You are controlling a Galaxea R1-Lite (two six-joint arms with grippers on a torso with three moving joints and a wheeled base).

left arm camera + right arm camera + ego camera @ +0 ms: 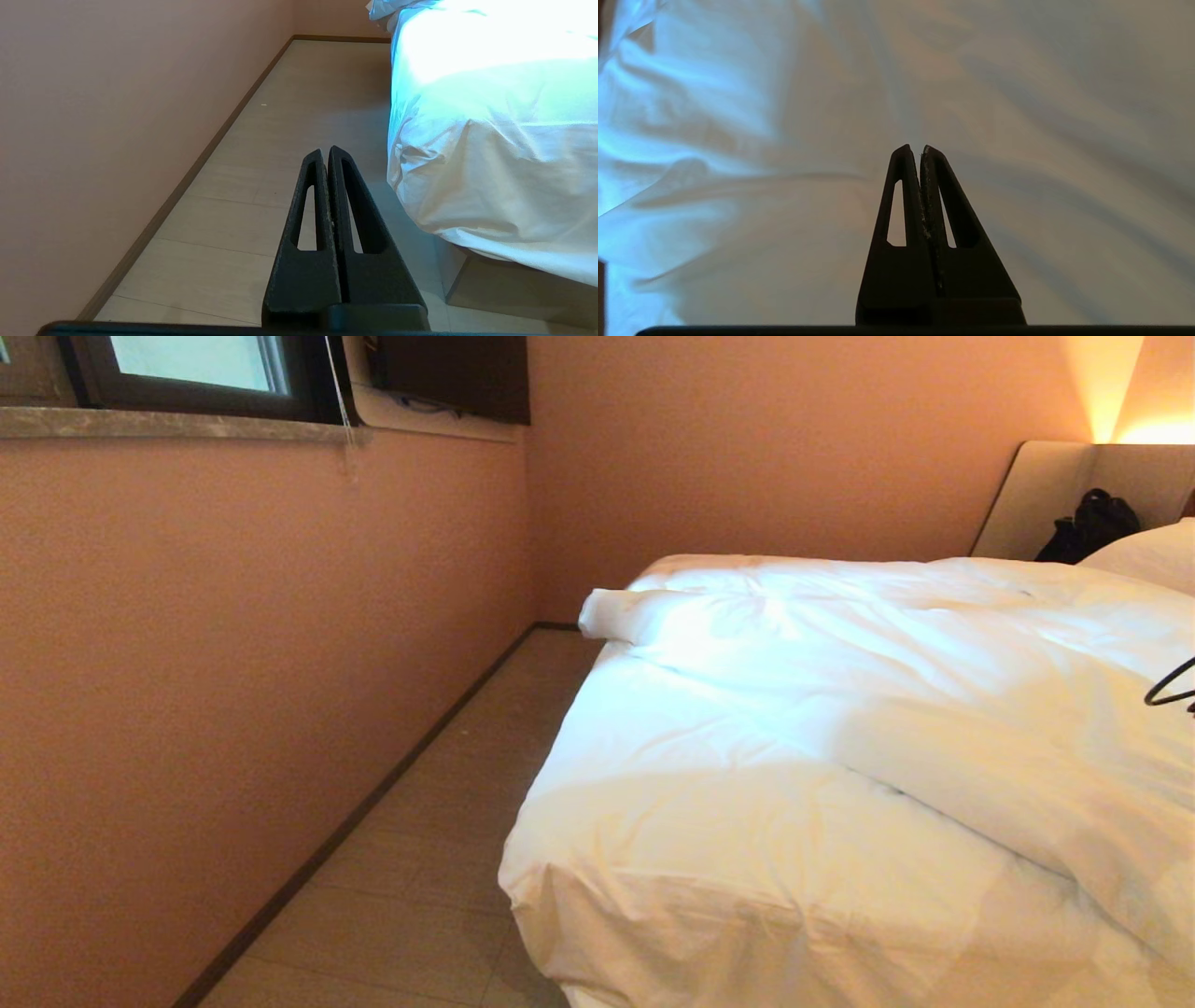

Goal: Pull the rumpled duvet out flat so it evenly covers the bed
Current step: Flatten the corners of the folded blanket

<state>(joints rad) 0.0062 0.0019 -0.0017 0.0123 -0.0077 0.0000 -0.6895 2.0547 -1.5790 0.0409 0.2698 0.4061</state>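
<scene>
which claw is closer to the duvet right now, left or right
Right. The right claw, shut and empty, points at the duvet with white cloth filling its view. The left claw, also shut, points along the floor beside the bed.

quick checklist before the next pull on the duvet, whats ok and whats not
1. Duvet flat: not ok, bunched and wrinkled, one corner rolled up.
2. Bed evenly covered: not ok.
3. Right tool gripping fabric: not ok, shut over the duvet with nothing between its fingers.
4. Left tool ready: not ok, shut, over the floor beside the bed.
5. Far side's overhang: cannot tell.
</scene>
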